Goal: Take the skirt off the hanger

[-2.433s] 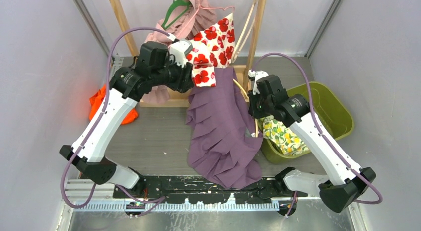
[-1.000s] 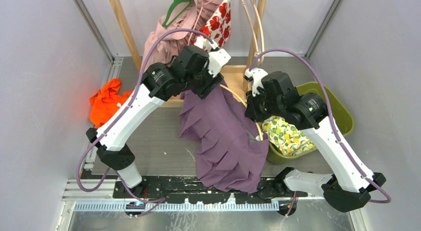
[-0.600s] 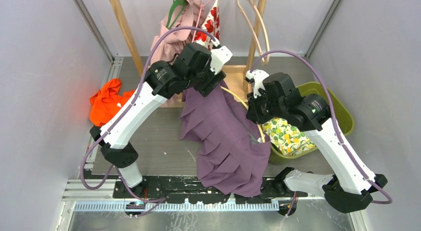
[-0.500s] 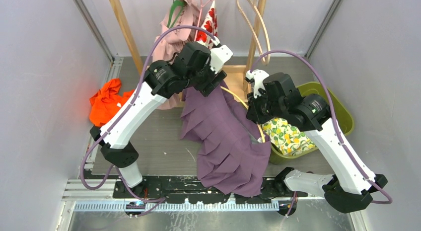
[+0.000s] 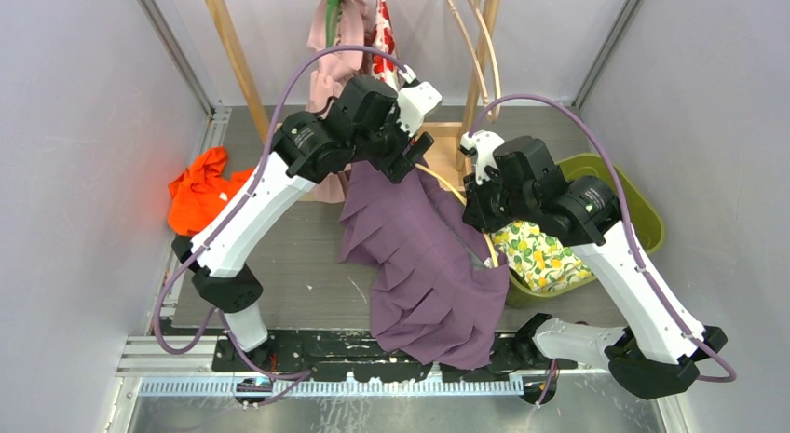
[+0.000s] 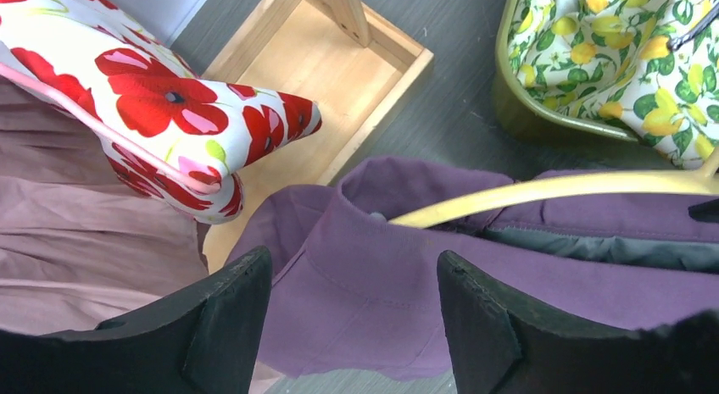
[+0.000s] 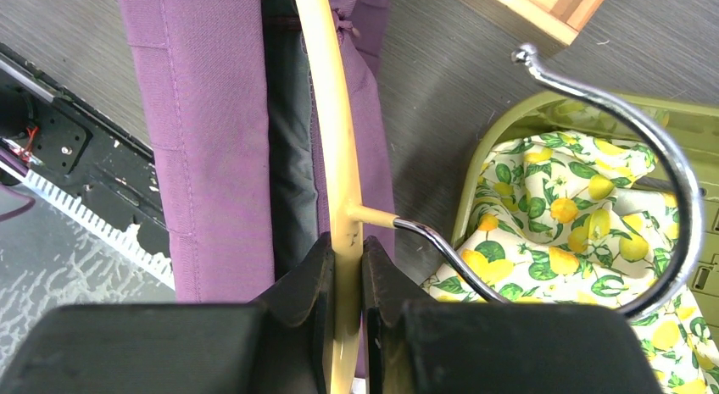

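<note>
The purple pleated skirt point(image 5: 424, 256) hangs on a cream wooden hanger point(image 7: 335, 157) with a chrome hook point(image 7: 644, 157). My right gripper point(image 7: 346, 250) is shut on the hanger's bar beside the hook stem; it shows in the top view point(image 5: 477, 209). My left gripper point(image 6: 352, 280) is open just above the skirt's waistband point(image 6: 390, 284), where the hanger's end point(image 6: 543, 191) pokes out of the cloth. In the top view my left gripper point(image 5: 410, 158) sits at the skirt's upper end. The skirt's hem drapes over the near edge point(image 5: 438, 340).
A wooden rack point(image 5: 228, 51) at the back holds a pink garment point(image 5: 326, 33) and a red-flowered one point(image 5: 384, 33). Its base frame point(image 6: 339, 80) lies under my left gripper. A green bin point(image 5: 643, 219) with lemon-print cloth point(image 5: 540, 256) stands right. Orange cloth point(image 5: 200, 186) lies left.
My left arm swung from the flowered garment to the skirt's top end. The flowered garment swung back up on the rack. My right arm rose a little with the hanger.
</note>
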`<state>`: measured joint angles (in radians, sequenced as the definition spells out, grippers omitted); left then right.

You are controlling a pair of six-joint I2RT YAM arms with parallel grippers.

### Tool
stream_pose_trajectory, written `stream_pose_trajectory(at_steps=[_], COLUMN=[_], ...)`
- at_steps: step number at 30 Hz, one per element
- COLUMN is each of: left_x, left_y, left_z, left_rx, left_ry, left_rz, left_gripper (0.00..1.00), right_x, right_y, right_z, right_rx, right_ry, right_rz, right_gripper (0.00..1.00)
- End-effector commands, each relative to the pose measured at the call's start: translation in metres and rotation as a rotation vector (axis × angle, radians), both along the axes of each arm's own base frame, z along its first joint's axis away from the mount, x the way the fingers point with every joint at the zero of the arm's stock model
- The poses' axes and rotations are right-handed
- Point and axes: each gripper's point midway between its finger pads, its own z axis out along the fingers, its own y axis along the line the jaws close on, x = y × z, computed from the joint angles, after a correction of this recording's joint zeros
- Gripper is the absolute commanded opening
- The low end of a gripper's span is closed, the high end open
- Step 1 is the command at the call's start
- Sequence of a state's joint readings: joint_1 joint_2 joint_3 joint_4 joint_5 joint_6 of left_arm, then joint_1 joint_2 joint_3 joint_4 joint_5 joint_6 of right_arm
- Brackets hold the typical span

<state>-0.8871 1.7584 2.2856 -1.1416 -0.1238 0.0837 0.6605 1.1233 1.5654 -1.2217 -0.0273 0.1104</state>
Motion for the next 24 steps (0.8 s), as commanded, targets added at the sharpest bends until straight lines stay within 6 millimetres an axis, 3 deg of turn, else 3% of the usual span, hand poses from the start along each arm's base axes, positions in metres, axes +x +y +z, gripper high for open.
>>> stream_pose_trajectory(at_steps=[1,9,19,24], left_x=[0.007,0.024,0.037,0.037], left_y=[-0.016,-0.028,-0.024,-0.014], left_z=[0.034,0.047,0.015,0.014], left_rx=[-0.138,-0.220,-0.156,-0.126], left_ry=[-0.050,-0.072,-0.014,-0.017], left_rz=[-0.007,0.035,0.089,0.115], left_gripper=[0.72,0.80,0.79,0.79], right_x=[0.006,0.005,0.005,0.006], right_y=[0.013,0.014,0.011,0.012], right_z=[0.042,0.044,0.047,0.045], right_rx=[0.120,0.122,0.112,0.108], right_ry=[-0.118,-0.121,-0.128,-0.124], right_rz=[0.021,0.023,0.019,0.017], right_gripper=[0.01,0.01,0.01,0.01])
